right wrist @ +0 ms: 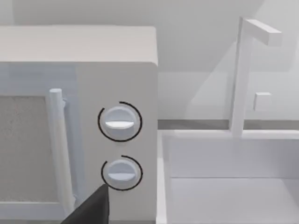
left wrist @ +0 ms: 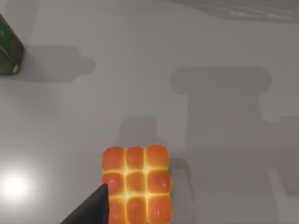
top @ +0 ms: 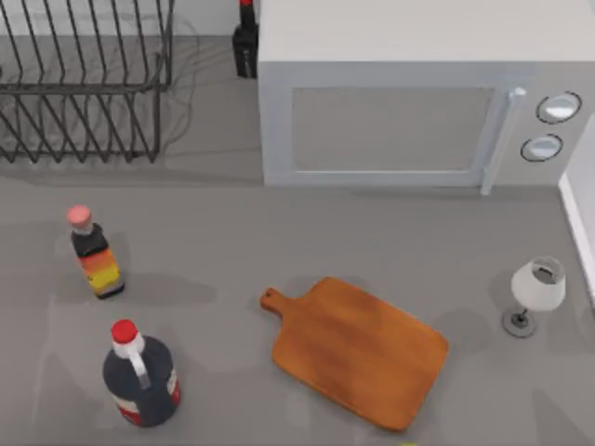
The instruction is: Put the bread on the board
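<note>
The bread is an orange, golden-brown block of small joined rolls lying on the grey table in the left wrist view. A dark part of my left gripper sits right beside it, overlapping its edge. The board is a flat reddish-brown wooden cutting board with a short holed handle, lying bare at the table's front centre in the top view. A dark part of my right gripper shows in the right wrist view, in front of the microwave's knobs.
A white microwave stands at the back, a wire dish rack back left. A small orange-labelled bottle and a dark red-capped bottle stand left. A small white-shaded lamp stands right. A green box lies beyond the bread.
</note>
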